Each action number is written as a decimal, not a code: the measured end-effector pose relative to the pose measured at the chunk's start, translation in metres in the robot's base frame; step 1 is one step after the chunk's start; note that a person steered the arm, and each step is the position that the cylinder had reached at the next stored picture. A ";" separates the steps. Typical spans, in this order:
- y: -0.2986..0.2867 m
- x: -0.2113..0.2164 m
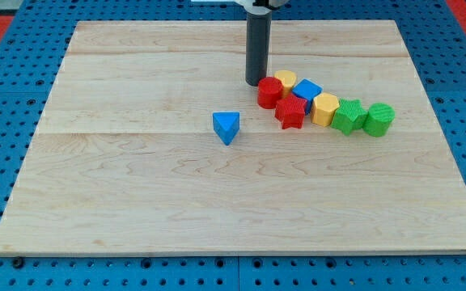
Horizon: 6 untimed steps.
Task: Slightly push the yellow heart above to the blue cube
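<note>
Where blocks crowd, my tip (256, 82) beside yellow heart (285, 82)

My straight dark rod (258, 48) comes down from the view's top edge, just right of the middle, and stands upright with no visible lean to either side. It is a plain cylinder, dark grey to black, of even thickness along its whole visible length. At its upper end it meets a white fitting with a black band (263, 6), most of which is cut off by the top of the frame; nothing more of the arm above that shows. My tip (256, 83) is the rod's flat lower end. A faint lighter sheen runs down the rod's right side.
</note>
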<state>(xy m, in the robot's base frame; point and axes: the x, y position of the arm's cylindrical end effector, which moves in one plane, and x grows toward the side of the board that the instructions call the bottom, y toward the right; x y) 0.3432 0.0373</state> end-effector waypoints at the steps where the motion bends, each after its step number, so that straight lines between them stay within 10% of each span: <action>1: 0.033 0.009; 4: 0.037 -0.063; 6: 0.057 -0.015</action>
